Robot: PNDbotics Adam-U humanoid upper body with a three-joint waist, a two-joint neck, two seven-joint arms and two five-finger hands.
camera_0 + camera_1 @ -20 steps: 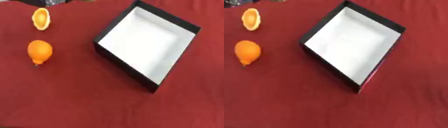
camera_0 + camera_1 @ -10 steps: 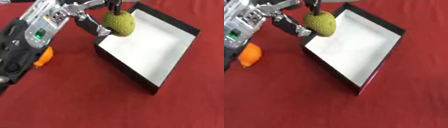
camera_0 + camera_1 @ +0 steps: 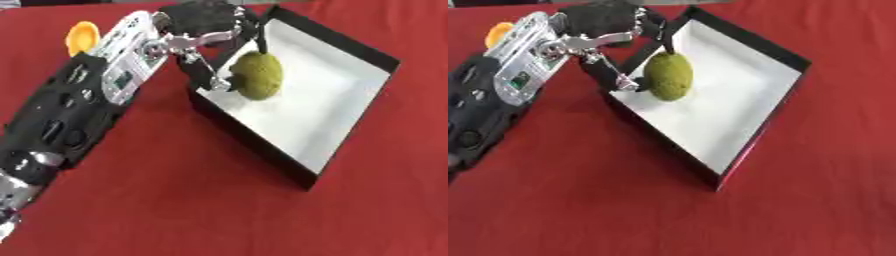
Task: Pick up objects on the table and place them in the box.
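desk: plain red | box: black walls, white floor | fruit in box: mottled yellow-green | left hand: black with silver | piece at upper left: orange-yellow

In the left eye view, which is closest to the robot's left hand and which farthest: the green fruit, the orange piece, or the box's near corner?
From the left hand:
1. Green fruit, at its fingertips, inside the box.
2. Orange piece, out to the left.
3. Box's near corner, toward the camera.

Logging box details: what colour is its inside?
White inside the box, with black walls; clearest in the right eye view.
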